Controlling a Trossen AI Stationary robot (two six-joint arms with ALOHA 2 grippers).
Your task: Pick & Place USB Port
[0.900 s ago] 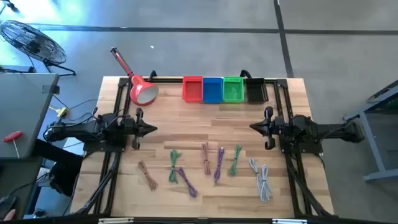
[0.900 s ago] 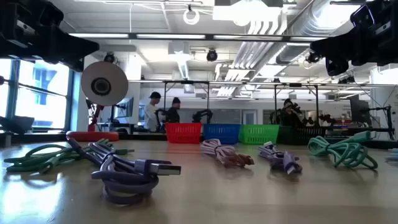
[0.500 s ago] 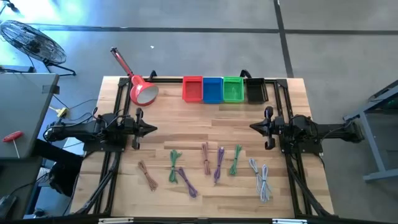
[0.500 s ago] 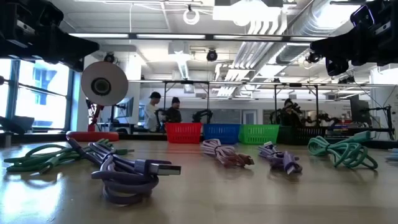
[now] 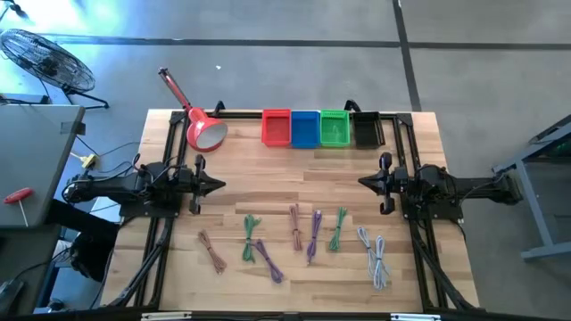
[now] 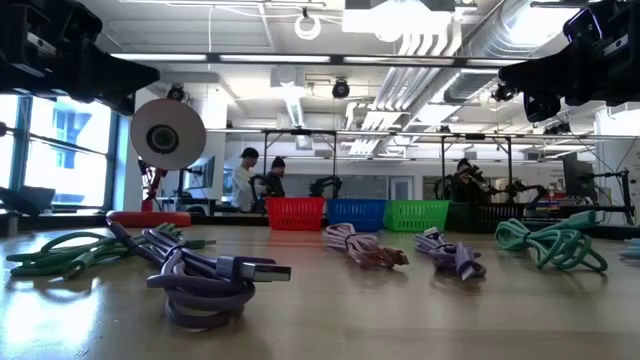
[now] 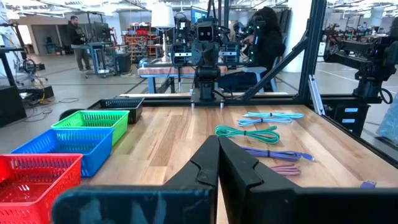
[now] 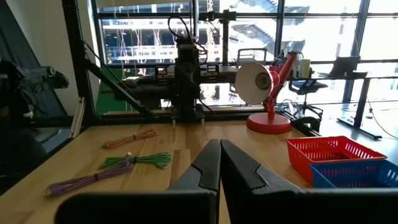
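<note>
Several bundled USB cables lie flat in a row on the table's near half: a brown one (image 5: 211, 251), green (image 5: 249, 234), purple (image 5: 268, 260), another brown (image 5: 294, 225), purple (image 5: 314, 236), green (image 5: 338, 228) and two pale ones (image 5: 375, 256). Four baskets stand at the far edge: red (image 5: 276, 127), blue (image 5: 305, 127), green (image 5: 335, 127), black (image 5: 367, 129). My left gripper (image 5: 219, 185) hovers shut over the table's left middle, pointing right. My right gripper (image 5: 361, 182) hovers shut over the right middle, pointing left. Both are above the table, on the far side of the cables.
A red desk lamp (image 5: 204, 130) stands at the far left corner, its round shade (image 6: 167, 134) facing the table. Dark frame rails (image 5: 174, 152) run along both sides. People (image 6: 247, 180) stand in the room beyond. Bare wood lies between the grippers (image 5: 290, 183).
</note>
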